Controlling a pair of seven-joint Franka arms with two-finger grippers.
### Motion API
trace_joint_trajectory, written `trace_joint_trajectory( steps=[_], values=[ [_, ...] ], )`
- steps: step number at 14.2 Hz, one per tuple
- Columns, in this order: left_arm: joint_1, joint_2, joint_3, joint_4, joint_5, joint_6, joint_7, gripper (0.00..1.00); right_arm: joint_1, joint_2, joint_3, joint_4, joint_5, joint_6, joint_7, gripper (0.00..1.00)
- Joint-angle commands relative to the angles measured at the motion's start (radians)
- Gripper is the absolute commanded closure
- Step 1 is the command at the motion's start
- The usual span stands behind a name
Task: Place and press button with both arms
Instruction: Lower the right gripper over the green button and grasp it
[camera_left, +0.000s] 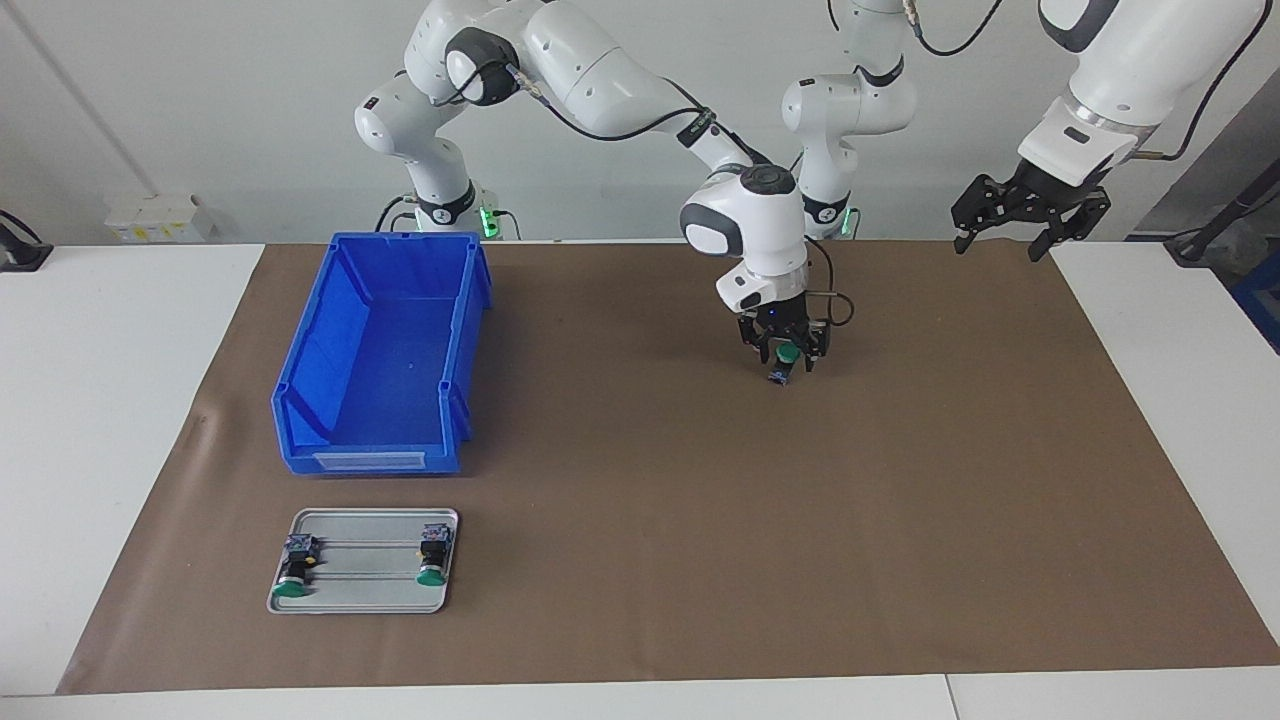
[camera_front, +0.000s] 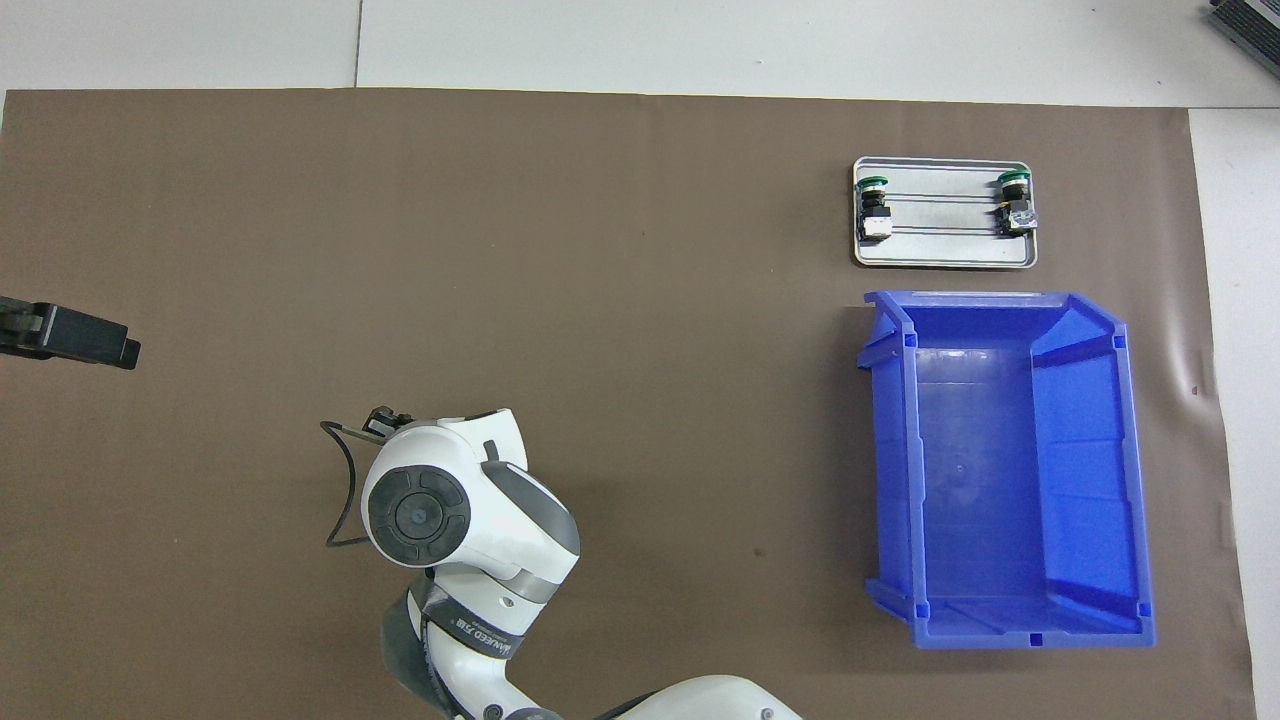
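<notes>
Your desk (camera_left: 640, 600) has a blue bin (camera_left: 380, 360) and a metal tray (camera_left: 365, 590) with two spare buttons (camera_left: 432, 560) toward the right arm's end. The left claw (camera_left: 1030, 215) waits open, up off the mat. The right claw (camera_left: 786, 350) is closing on the button (camera_left: 788, 354) just above mid-mat, green cap between the fingers, black body sticking out. It looks light, hard and slick-capped, so I'd hold the squarish body, not the dome.
</notes>
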Motion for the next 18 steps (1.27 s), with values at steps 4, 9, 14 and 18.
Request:
trace_joint_trajectory(
  steps=[4, 9, 14, 18],
  values=[
    [0.009, -0.029, -0.005, -0.036, 0.015, 0.019, 0.006, 0.0, 0.005, -0.005, -0.001, -0.035, -0.016, 0.029, 0.015, 0.26],
    [0.009, -0.029, -0.005, -0.036, 0.015, 0.019, 0.006, 0.0, 0.014, -0.006, -0.001, -0.052, -0.016, 0.056, 0.01, 1.0],
    [0.009, -0.029, -0.005, -0.036, 0.015, 0.019, 0.006, 0.0, -0.017, -0.014, -0.003, -0.025, -0.01, 0.046, -0.027, 1.0],
    [0.009, -0.029, -0.005, -0.036, 0.015, 0.019, 0.006, 0.0, -0.079, -0.1, -0.011, -0.029, -0.016, -0.011, -0.083, 1.0]
  ],
)
